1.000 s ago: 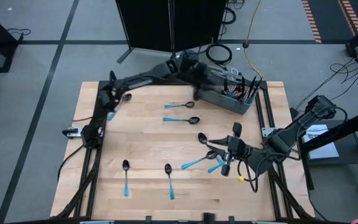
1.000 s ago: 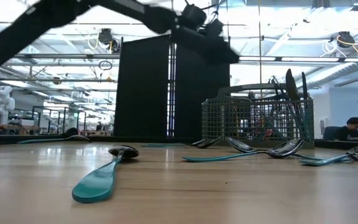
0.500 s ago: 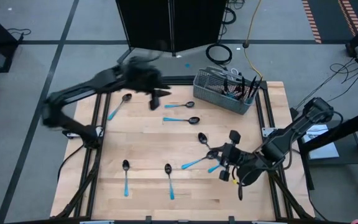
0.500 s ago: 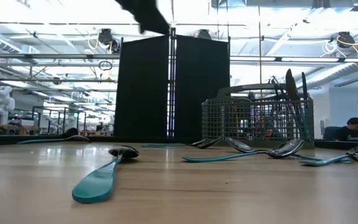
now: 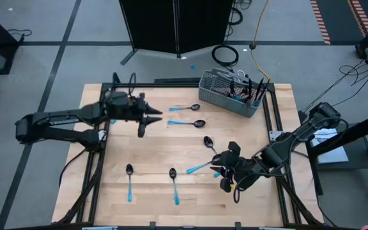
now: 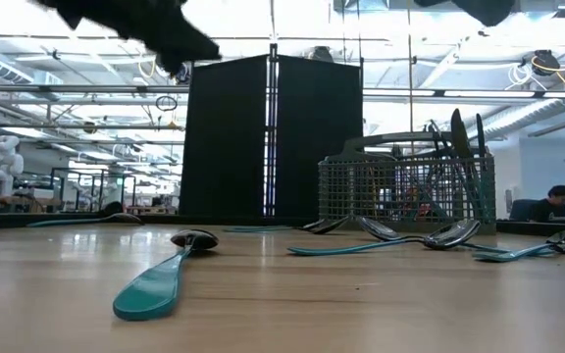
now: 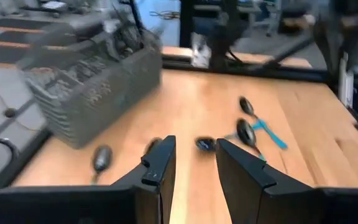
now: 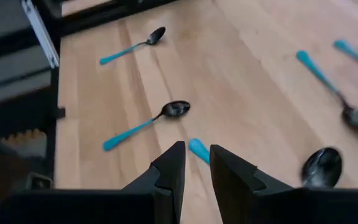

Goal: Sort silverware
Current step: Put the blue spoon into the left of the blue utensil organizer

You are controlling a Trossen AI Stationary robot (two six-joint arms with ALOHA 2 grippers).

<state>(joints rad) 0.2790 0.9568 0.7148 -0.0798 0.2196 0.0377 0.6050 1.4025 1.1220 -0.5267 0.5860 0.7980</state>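
Several spoons with light-blue handles lie flat on the wooden table [image 5: 152, 153]: two [image 5: 187, 123] near the far middle, two [image 5: 173, 182] near the front, three [image 5: 200, 167] at the right, one at the far left. My left gripper [image 5: 151, 121] [image 7: 196, 155] hangs open and empty above the far left part. My right gripper [image 5: 224, 169] [image 8: 196, 160] hovers narrowly open above the right-hand spoons, tilted down. One blue handle end [image 8: 199, 151] shows on the table beyond its fingertips.
A grey wire-mesh basket [image 5: 232, 92] [image 6: 405, 191] holding several dark utensils stands at the far right corner. A black panel [image 6: 273, 137] rises behind the far edge. Bare wood lies in the table's middle.
My left gripper has swung fast from the basket at the far right toward the table's left, staying high. My right gripper has sunk a little and tipped and rolled downward over the right-hand spoons. No spoon has moved.
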